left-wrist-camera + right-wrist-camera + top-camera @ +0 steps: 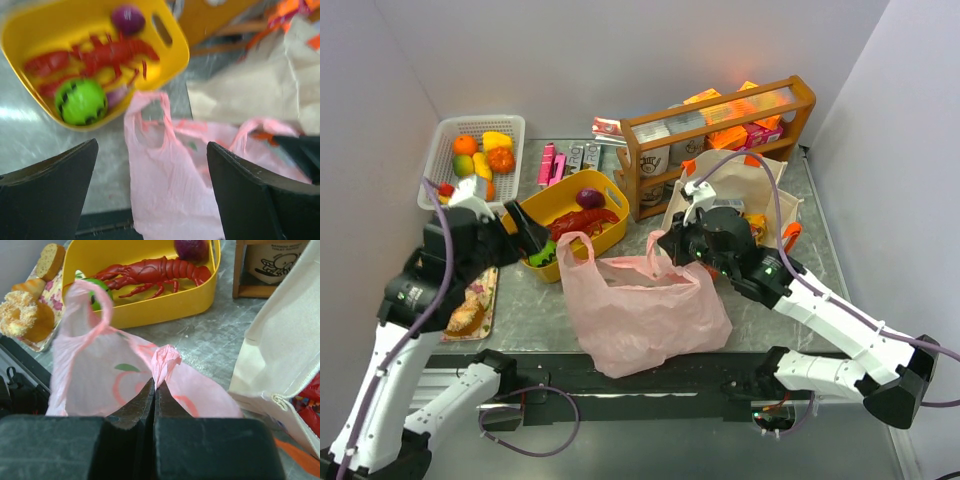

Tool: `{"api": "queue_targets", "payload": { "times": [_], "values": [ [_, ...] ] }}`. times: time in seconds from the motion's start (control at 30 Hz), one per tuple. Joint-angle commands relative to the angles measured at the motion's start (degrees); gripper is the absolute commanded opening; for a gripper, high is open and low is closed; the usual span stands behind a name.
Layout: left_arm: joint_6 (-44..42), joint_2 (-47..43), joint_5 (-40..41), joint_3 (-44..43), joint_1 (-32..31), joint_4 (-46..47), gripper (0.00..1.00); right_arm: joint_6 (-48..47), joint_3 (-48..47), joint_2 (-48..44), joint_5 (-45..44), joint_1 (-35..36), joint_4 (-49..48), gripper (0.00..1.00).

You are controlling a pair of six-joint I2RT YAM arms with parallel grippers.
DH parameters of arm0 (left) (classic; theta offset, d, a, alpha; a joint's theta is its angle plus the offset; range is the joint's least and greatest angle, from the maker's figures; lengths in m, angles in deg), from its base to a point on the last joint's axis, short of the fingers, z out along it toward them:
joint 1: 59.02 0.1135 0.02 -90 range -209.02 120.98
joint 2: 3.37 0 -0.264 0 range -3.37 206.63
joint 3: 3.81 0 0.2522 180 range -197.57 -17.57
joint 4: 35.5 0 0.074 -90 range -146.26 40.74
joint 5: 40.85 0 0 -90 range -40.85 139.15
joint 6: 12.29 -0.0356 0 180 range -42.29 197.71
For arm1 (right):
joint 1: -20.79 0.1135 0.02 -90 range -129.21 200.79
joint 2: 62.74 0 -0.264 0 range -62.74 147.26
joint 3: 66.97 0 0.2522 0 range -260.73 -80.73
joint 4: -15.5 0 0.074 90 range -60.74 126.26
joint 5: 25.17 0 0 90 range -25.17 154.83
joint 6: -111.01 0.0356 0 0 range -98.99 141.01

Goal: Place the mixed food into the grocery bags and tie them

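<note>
Pink plastic bag [645,310] | right end effector [154,386] pinching one handle | left end effector [152,146] open, empty | risk: thin film slips or tears if tugged

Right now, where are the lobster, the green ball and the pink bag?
red lobster [160,269], right wrist view, on its body.
green ball [81,101], left wrist view, on its middle.
pink bag [645,310], top view, on its side.

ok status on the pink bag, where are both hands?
Left hand open, empty, beside yellow tub. Right hand shut on pink bag handle. Bag slumped flat, untied. Cream tote close beside right hand.
</note>
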Motion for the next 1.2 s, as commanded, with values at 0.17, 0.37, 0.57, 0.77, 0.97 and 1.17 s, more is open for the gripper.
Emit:
{"api": "queue_targets", "payload": {
  "times": [0.17,0.37,0.57,0.77,0.97,1.17],
  "values": [
    [-9.53,24.97,-4.76,-6.68,9.69,0.57,0.96,-1.76,-6.26,2.06,1.08,-0.79,-1.33,0.0],
    [-12.51,32.28,-7.96,-5.81,12.69,4.79,0.96,-2.55,-6.52,2.68,1.78,-1.14,-1.5,0.0],
    [-12.34,36.32,-8.14,-2.99,12.78,4.27,0.96,-3.69,-8.02,4.35,3.28,-1.49,-0.89,0.0],
    [-12.16,37.12,-7.96,-1.15,12.78,2.68,0.96,-3.78,-7.76,4.17,2.58,-1.76,-1.15,0.0],
    [-11.99,40.45,-9.54,-1.05,12.78,3.56,0.96,-3.6,-7.4,3.56,1.79,-1.85,-1.41,0.0],
    [-11.63,41.86,-12.6,0.44,12.78,4.35,0.95,-3.51,-6.96,2.94,0.47,-1.85,-1.24,0.0]
  ]
}}
